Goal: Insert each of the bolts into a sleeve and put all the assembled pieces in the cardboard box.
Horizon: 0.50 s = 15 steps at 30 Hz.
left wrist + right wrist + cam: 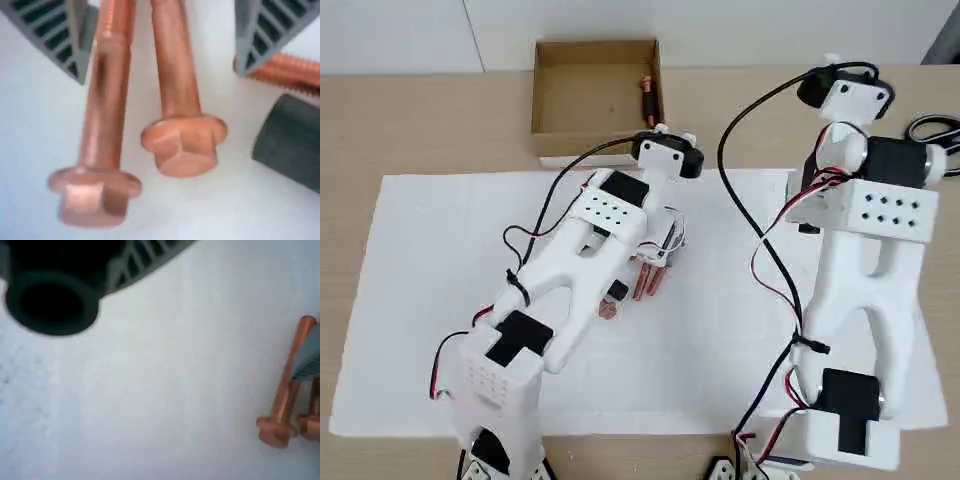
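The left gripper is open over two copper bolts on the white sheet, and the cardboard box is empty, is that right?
Not quite. The cardboard box is not empty: the high view shows one copper piece lying against a wall. The left gripper is open over two copper bolts on the white sheet.

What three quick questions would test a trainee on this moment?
1. True or false: the left gripper is open, with two bolts lying between its fingers.
2. The cardboard box holds: A) nothing; B) one copper piece; C) three copper pieces.
3. Fill in: the dark cylinder lying beside the bolts is a ____.
Key: 1 true; 2 B; 3 sleeve.
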Each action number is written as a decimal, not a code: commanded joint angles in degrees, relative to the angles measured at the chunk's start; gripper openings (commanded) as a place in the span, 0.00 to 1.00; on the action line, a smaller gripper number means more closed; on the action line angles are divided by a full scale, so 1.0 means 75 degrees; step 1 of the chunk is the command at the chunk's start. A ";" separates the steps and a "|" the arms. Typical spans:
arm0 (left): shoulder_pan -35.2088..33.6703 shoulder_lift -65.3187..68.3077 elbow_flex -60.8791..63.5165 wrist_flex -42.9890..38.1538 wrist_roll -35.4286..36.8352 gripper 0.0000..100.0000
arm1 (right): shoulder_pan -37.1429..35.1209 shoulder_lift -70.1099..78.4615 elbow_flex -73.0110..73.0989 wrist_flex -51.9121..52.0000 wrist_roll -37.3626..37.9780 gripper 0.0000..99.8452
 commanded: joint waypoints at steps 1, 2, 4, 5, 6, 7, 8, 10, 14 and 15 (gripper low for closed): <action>-0.0070 -0.0094 -0.0346 -0.0105 0.0047 0.18 | 0.0064 -0.0393 -0.0035 -0.0018 0.0059 0.00; -0.0129 -0.0129 -0.0358 -0.0094 0.0047 0.18 | 0.0064 -0.0393 -0.0035 -0.0018 0.0059 0.00; -0.0246 -0.0129 -0.0358 -0.0082 0.0047 0.18 | 0.0064 -0.0393 -0.0035 -0.0018 0.0059 0.00; -0.0270 -0.0082 -0.0358 -0.0082 0.0047 0.18 | 0.0064 -0.0393 -0.0035 -0.0018 0.0059 0.00; -0.0270 -0.0082 -0.0322 -0.0105 0.0047 0.18 | 0.0064 -0.0393 -0.0035 -0.0018 0.0059 0.00; -0.0270 -0.0082 -0.0322 -0.0117 0.0047 0.18 | 0.0064 -0.0393 -0.0035 -0.0018 0.0059 0.00; -0.0246 -0.0082 -0.0322 -0.0117 0.0047 0.18 | 0.0064 -0.0381 -0.0035 -0.0018 0.0059 0.00; -0.0234 -0.0082 -0.0334 -0.0129 0.0047 0.18 | 0.0064 -0.0381 -0.0035 -0.0018 0.0059 0.00; -0.0234 -0.0070 -0.0311 -0.0281 0.0047 0.18 | 0.0064 -0.0381 -0.0035 -0.0018 0.0059 0.00; -0.0223 -0.0070 -0.0311 -0.0293 0.0047 0.18 | 0.0064 -0.0381 -0.0035 -0.0018 0.0059 0.00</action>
